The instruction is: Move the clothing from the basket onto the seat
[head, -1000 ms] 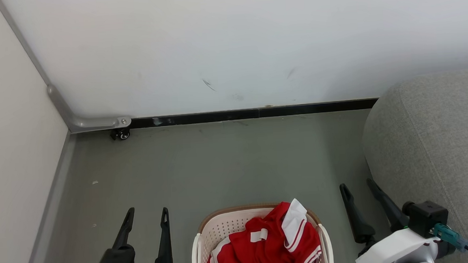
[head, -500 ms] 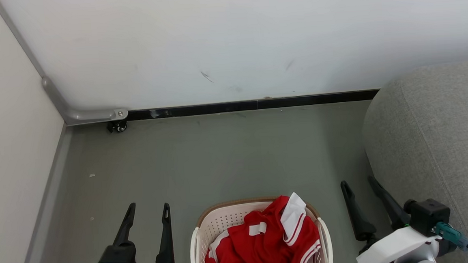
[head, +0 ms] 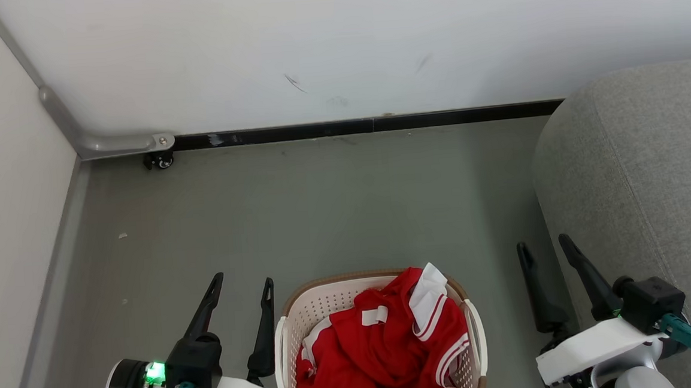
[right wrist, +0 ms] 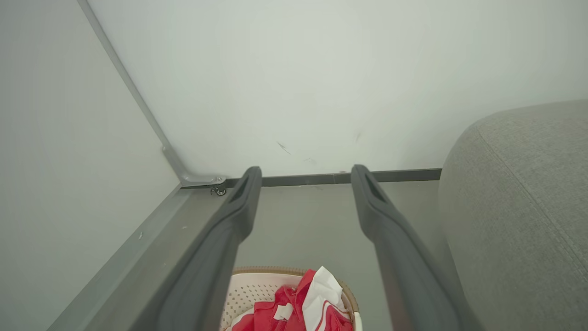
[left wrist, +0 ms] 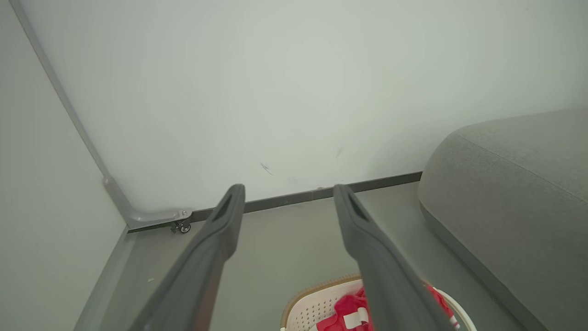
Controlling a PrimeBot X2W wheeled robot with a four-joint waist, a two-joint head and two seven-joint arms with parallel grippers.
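While bright red fabric clothing (head: 385,347) fills the cream perforated plastic basket (head: 313,310) beside the light grey upholstered seat (head: 638,170), our head view shows left gripper (head: 243,279) and right gripper (head: 543,242) flanking it, spread wide, empty.

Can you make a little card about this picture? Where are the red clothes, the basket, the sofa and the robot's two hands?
clothing: red with white trim, piled inside the basket
basket: cream, standing on the grey floor
sofa: grey, on the robot's right side
left hand: open, empty, beside the basket
right hand: open, empty, between basket and sofa
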